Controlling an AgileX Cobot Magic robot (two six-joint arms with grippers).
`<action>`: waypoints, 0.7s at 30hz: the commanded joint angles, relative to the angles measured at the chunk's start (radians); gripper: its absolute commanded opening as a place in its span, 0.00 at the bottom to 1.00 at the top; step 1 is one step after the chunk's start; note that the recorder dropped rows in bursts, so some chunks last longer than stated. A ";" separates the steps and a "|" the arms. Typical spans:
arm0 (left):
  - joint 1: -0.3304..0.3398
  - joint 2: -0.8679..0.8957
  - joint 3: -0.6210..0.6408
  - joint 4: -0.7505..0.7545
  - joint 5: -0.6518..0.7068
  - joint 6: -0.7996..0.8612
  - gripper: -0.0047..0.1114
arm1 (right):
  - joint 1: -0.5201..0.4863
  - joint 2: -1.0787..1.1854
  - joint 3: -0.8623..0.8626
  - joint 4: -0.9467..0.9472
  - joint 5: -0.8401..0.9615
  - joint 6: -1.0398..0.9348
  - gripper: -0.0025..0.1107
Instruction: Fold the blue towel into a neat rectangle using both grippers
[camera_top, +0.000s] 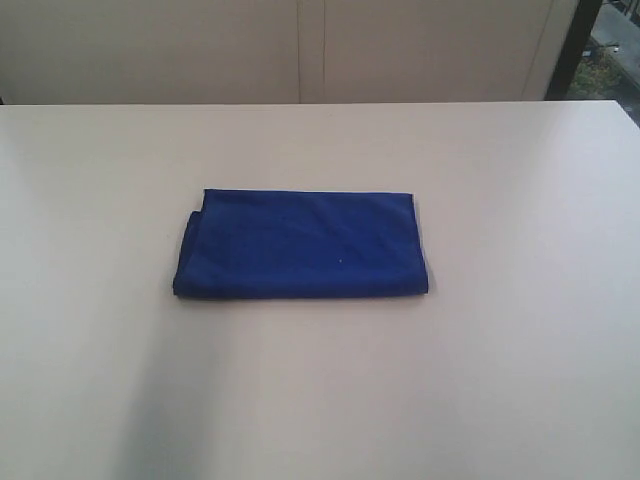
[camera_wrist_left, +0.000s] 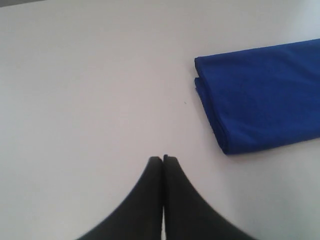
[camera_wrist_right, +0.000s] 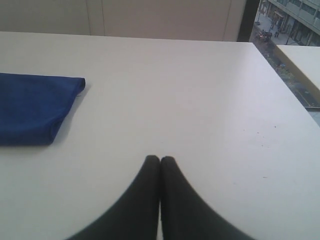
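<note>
The blue towel (camera_top: 302, 245) lies folded in a compact rectangle of several layers at the middle of the pale table (camera_top: 500, 380). Neither arm shows in the exterior view. In the left wrist view my left gripper (camera_wrist_left: 163, 158) is shut with nothing in it, hovering over bare table, and the blue towel (camera_wrist_left: 262, 100) lies off to one side, apart from it. My right gripper (camera_wrist_right: 160, 159) is shut and empty too, with an end of the blue towel (camera_wrist_right: 35, 107) well clear of its fingertips.
The table's far edge (camera_top: 320, 103) meets a beige panelled wall. In the right wrist view the table's side edge (camera_wrist_right: 285, 80) runs beside a window with a street outside and another table top (camera_wrist_right: 305, 60).
</note>
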 joint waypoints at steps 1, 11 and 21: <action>0.003 -0.061 0.004 -0.001 0.005 0.009 0.04 | 0.008 -0.005 0.004 -0.009 -0.011 0.004 0.02; 0.003 -0.221 0.103 0.006 0.015 0.009 0.04 | 0.008 -0.005 0.004 -0.009 -0.011 0.004 0.02; 0.003 -0.454 0.303 0.017 0.013 0.009 0.04 | 0.008 -0.005 0.004 -0.009 -0.011 0.004 0.02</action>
